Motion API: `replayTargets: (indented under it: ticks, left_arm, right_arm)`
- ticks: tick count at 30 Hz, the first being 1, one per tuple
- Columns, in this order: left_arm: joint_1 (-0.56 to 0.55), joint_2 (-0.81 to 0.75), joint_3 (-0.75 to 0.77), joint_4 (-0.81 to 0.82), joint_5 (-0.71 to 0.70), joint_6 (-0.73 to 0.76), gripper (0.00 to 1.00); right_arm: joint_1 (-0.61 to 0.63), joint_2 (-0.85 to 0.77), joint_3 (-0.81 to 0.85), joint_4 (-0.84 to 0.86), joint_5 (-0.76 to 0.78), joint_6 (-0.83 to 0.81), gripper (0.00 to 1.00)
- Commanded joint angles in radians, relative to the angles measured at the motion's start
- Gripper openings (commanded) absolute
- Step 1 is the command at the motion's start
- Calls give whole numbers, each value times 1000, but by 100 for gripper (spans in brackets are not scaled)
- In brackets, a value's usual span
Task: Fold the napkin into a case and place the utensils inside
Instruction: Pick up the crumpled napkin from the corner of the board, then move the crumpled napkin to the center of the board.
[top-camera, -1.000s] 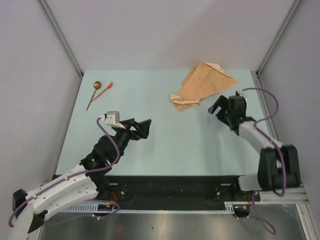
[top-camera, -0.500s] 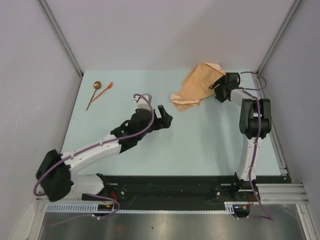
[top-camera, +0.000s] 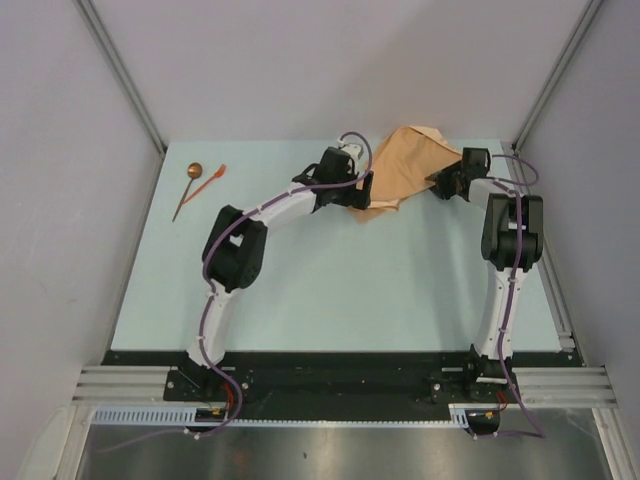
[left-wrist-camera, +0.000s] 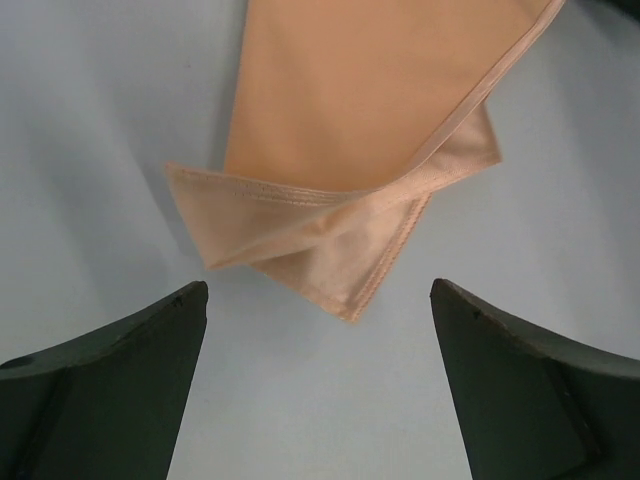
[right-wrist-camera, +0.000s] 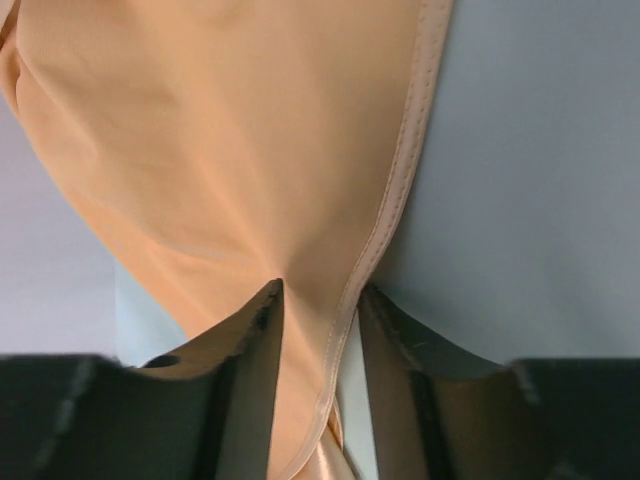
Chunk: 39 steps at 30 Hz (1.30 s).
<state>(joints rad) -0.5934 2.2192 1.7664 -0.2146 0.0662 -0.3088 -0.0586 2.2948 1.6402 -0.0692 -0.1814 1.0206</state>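
Observation:
The tan-orange napkin (top-camera: 405, 160) lies crumpled at the table's far right. In the left wrist view its folded corner (left-wrist-camera: 340, 230) points at my left gripper (left-wrist-camera: 318, 290), which is wide open just short of it, at the napkin's left end (top-camera: 365, 190). My right gripper (top-camera: 438, 182) is at the napkin's right edge. In the right wrist view the napkin (right-wrist-camera: 230, 150) hangs its hemmed edge between that gripper's half-closed fingers (right-wrist-camera: 322, 288), with a thin gap beside the right finger. The dark-handled spoon (top-camera: 188, 188) and the orange-red fork (top-camera: 212, 180) lie side by side at the far left.
The pale blue table (top-camera: 330, 270) is walled by grey panels at the back and sides, with metal posts at the corners. Both arms reach far forward across it. The black base rail runs along the near edge.
Both arms have swung out to the napkin, the left from the near left, the right from beside it. The right gripper's fingers have narrowed around the napkin's edge.

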Motion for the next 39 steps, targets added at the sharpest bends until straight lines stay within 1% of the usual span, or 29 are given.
replayTargets:
  ticks: [1,2,4,5,6,7,8,10,11,13,14,16,17,20,22,23,25,26,27,29,30,31,32,33,34,35,36,37,39]
  left_arm:
    - [-13,89,234,-152,-57,266,99]
    - [-11,112,261,-160,-58,287,100]
    - [-13,183,361,-208,-65,289,100]
    - [-11,203,392,-224,-63,272,98]
    - [-11,221,447,-244,-63,267,97]
    - [-11,247,461,-258,-97,261,96]
    - [-9,253,469,-259,-98,240,90]
    - [-11,257,453,-243,-74,237,86]
    - [-11,254,444,-220,-45,234,78]
    - [-11,257,441,-220,-22,238,67]
    - [-11,252,441,-220,-23,249,56]
    - [-11,243,432,-216,-5,266,48]
    - [-11,235,435,-218,4,286,31]
    - [-9,203,433,-244,10,298,0]
    - [-9,137,417,-247,15,295,0]
    - [-9,102,374,-235,18,289,0]
    - [-11,-18,317,-172,35,265,0]
    - [-14,-57,257,-151,41,257,0]
    - [-16,-144,231,-113,70,249,0]
    - [-22,-225,161,-82,90,212,0]
    - [-34,-274,134,-69,105,206,0]
    - [-42,-359,107,-28,118,194,0]
    - [-61,-412,43,-5,115,192,0]
    - [-74,-453,12,13,119,194,0]
    - [-86,-523,-19,49,129,203,3]
    - [-112,-547,-75,60,153,211,19]
    - [-123,-565,-100,63,174,218,37]
    - [-135,-594,-157,87,213,229,60]
    - [-181,-624,-246,179,245,243,86]
  right_arm:
    - [-7,60,4,26,-44,35,36]
    - [-9,66,7,34,-47,36,32]
    - [-9,81,18,37,-52,32,31]
    - [-10,83,20,37,-52,29,26]
    - [-12,86,18,40,-49,29,24]
    - [-15,86,18,45,-47,24,23]
    - [-14,87,18,54,-46,22,20]
    - [-15,89,30,55,-43,10,15]
    - [-15,86,36,51,-43,0,10]
    - [-15,77,56,40,-41,-13,7]
    - [-15,69,59,32,-40,-23,6]
    - [-15,37,59,28,-35,-36,6]
    - [-15,23,63,17,-32,-53,5]
    - [-17,-39,64,-35,11,-109,5]
    - [-17,-81,53,-53,16,-138,2]
    - [-17,-125,49,-76,20,-172,1]
    - [-18,-184,37,-134,29,-212,0]
    - [-18,-255,23,-151,52,-230,0]
    - [-18,-296,9,-164,59,-267,0]
    - [-17,-383,-25,-225,98,-309,0]
    - [-14,-472,-40,-239,112,-353,0]
    - [-12,-524,-55,-282,117,-372,0]
    - [-10,-572,-77,-305,143,-388,0]
    - [-6,-675,-104,-311,163,-411,0]
    - [0,-725,-137,-288,172,-421,0]
    - [2,-767,-172,-293,171,-421,0]
    - [2,-837,-175,-309,172,-419,0]
    - [2,-862,-175,-339,165,-418,0]
    - [6,-911,-183,-356,111,-407,0]
